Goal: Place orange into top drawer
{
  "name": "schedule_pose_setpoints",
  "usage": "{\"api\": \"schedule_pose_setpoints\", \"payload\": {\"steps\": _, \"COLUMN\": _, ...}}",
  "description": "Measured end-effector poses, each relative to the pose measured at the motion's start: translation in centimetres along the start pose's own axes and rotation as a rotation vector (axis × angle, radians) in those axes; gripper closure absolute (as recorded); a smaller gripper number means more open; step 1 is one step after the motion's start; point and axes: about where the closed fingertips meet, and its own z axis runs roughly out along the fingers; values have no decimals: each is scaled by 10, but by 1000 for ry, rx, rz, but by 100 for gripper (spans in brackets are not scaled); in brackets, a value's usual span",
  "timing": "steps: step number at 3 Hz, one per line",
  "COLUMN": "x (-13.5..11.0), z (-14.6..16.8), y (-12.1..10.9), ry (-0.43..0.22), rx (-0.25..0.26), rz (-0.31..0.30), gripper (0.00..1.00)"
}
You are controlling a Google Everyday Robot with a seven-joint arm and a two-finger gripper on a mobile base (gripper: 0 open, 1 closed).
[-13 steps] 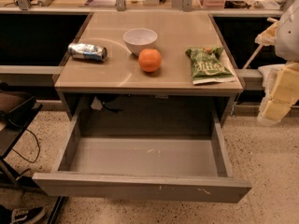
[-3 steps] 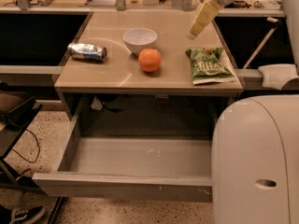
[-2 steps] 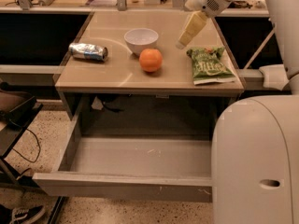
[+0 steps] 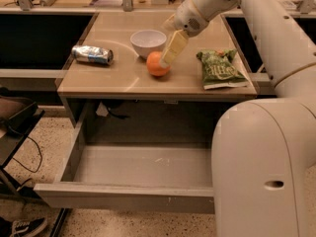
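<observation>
The orange (image 4: 154, 66) sits on the tan table top (image 4: 118, 78), just in front of a white bowl. My gripper (image 4: 165, 60) reaches down from the upper right on its white arm, and its cream tip is at the orange's right upper side, partly covering it. The top drawer (image 4: 123, 197) is pulled out below the table's front edge. Its scuffed grey floor (image 4: 143, 164) holds nothing that I can see. Its right part is hidden behind my own arm.
A white bowl (image 4: 148, 42) stands right behind the orange. A crushed silver can (image 4: 92, 55) lies at the table's left. A green chip bag (image 4: 217, 69) lies at the right. A large white arm segment (image 4: 261, 167) fills the lower right. Dark shelving flanks the table.
My arm has swung left and down from above the table's back right. The gripper now sits at the orange. The orange, bowl, can and bag have not moved.
</observation>
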Motion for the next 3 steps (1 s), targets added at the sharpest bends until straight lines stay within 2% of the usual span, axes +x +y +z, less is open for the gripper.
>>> {"api": "schedule_pose_setpoints", "payload": {"steps": 1, "x": -4, "z": 24, "y": 13, "ry": -8, "rx": -68, "rz": 0, "gripper": 0}}
{"api": "schedule_pose_setpoints", "payload": {"steps": 2, "x": 18, "z": 39, "y": 24, "ry": 21, "rx": -89, "rz": 64, "gripper": 0}}
{"api": "schedule_pose_setpoints", "payload": {"steps": 3, "x": 12, "z": 61, "y": 25, "ry": 4, "rx": -136, "rz": 61, "gripper": 0}}
